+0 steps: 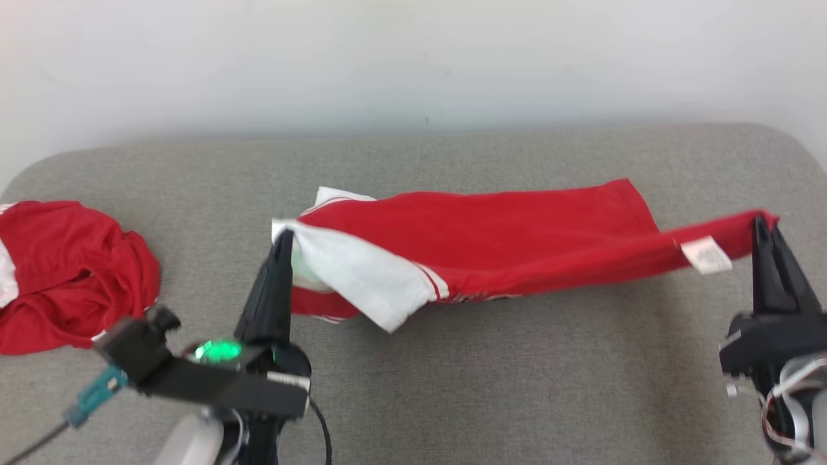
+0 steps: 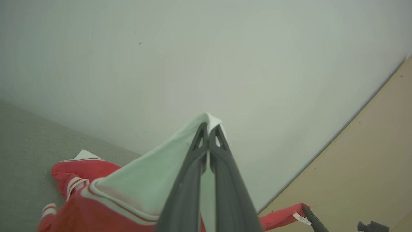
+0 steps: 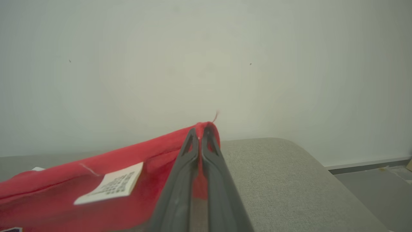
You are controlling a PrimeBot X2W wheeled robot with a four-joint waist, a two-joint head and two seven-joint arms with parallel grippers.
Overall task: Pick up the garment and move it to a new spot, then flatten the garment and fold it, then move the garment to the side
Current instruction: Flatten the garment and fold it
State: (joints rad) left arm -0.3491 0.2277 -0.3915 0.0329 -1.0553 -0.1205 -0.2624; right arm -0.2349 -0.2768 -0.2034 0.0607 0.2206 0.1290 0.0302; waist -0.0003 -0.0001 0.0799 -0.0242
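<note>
- Where the two grippers pinch it, the garment (image 1: 504, 239), red with white trim, is lifted off the pad (image 1: 517, 387). It spans the pad's middle from left to right, and its far part lies on the grey cloth.
- Left gripper (image 1: 283, 234): fingers together, clamped on the white sleeve (image 1: 362, 278) at the garment's left end. The sleeve droops from the tips toward the near side.
- Right gripper (image 1: 762, 223): fingers together, clamped on the red hem corner at the garment's right end. The hem is drawn taut into a narrow band.
- Label (image 1: 707, 253): white, printed, on the taut band just left of the right gripper.
- Pile (image 1: 64, 274): a second red garment, crumpled, at the pad's left side, well apart from the held one and partly cut by the picture's edge.
- Pad edges: the far edge meets the pale wall (image 1: 413, 58), with rounded corners at far left and far right. In the right wrist view the pad's right side drops to a grey floor (image 3: 379, 190).
- Open room: a broad stretch of pad on the near side between the grippers, a gap between pile and left gripper, a strip behind the garment up to the wall, and some pad to the right of the right gripper.
</note>
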